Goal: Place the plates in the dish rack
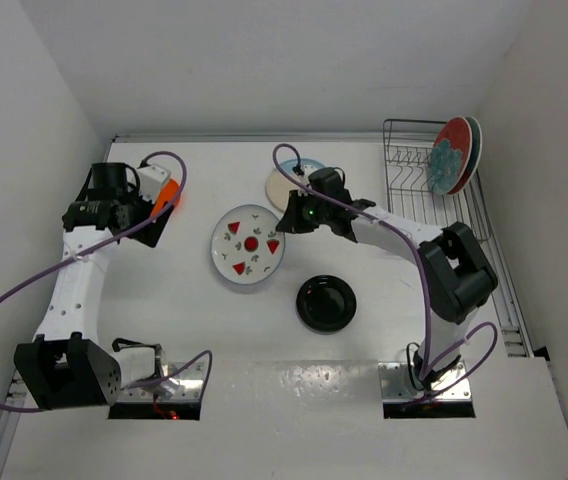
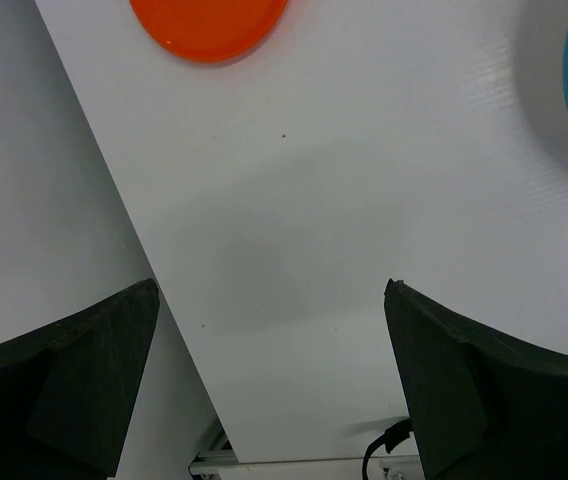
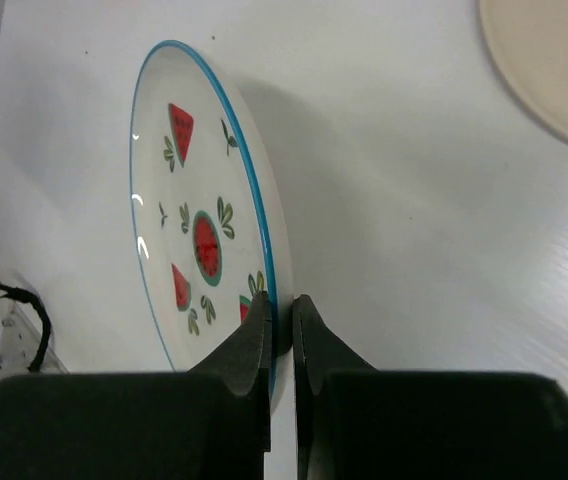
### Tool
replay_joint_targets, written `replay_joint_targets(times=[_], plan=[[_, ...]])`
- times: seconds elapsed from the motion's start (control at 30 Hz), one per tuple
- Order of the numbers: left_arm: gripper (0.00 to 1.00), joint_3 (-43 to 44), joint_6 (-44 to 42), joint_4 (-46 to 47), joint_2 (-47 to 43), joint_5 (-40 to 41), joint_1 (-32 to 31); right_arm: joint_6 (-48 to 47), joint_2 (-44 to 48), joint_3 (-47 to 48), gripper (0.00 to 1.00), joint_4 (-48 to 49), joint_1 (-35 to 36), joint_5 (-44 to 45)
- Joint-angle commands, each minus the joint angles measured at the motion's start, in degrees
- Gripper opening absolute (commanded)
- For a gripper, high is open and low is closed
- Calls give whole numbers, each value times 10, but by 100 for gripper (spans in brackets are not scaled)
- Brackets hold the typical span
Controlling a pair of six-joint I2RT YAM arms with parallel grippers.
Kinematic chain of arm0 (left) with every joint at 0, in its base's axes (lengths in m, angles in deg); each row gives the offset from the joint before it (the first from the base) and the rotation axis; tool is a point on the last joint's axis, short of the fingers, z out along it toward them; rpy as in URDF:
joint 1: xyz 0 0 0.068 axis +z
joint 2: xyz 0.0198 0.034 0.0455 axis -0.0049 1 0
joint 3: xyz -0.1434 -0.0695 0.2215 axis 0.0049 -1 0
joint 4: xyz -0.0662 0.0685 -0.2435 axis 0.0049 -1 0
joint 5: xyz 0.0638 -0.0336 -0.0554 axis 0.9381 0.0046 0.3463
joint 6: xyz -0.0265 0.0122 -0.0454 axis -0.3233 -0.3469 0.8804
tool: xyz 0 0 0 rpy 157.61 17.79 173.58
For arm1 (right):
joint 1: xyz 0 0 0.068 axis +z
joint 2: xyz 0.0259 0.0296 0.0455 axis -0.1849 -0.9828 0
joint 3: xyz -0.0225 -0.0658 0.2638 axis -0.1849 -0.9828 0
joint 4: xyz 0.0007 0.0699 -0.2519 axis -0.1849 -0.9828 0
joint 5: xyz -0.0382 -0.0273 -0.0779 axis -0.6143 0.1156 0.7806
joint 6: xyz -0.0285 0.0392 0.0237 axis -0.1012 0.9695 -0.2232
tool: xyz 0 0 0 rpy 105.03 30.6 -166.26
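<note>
The right gripper is closed on the rim of the watermelon plate, beside the cream plate and left of the dish rack, while the left gripper gapes empty near the orange plate.

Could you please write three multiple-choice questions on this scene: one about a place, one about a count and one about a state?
1. Where are the two red plates?
A) standing in the dish rack
B) flat by the arm bases
C) against the left wall

2. How many plates are outside the rack?
A) two
B) four
C) six

3. The right hand is:
A) open and empty
B) shut on the rim of the watermelon plate
C) shut on a rack wire

Answers:
1 A: they stand upright between its wires.
2 B: orange plate, cream plate, watermelon plate, black plate.
3 B: the right wrist view shows both fingers pinching the rim.
</note>
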Motion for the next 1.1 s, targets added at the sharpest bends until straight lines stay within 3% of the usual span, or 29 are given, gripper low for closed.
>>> replay_joint_targets(times=[0.0,0.3,0.7,0.9,1.07], plan=[[100,27,-3,16,7,10,6,3,39,35,0,52,-2,-5],[100,32,-3,22,13,10,6,-44,108,99,0,16,-43,84],[100,55,8,32,63,-15,6,-191,187,210,0,-80,-237,178],[100,74,8,32,91,-26,6,-229,161,304,0,-118,-383,234],[100,74,13,38,119,-31,6,-283,132,336,0,-94,-427,290]])
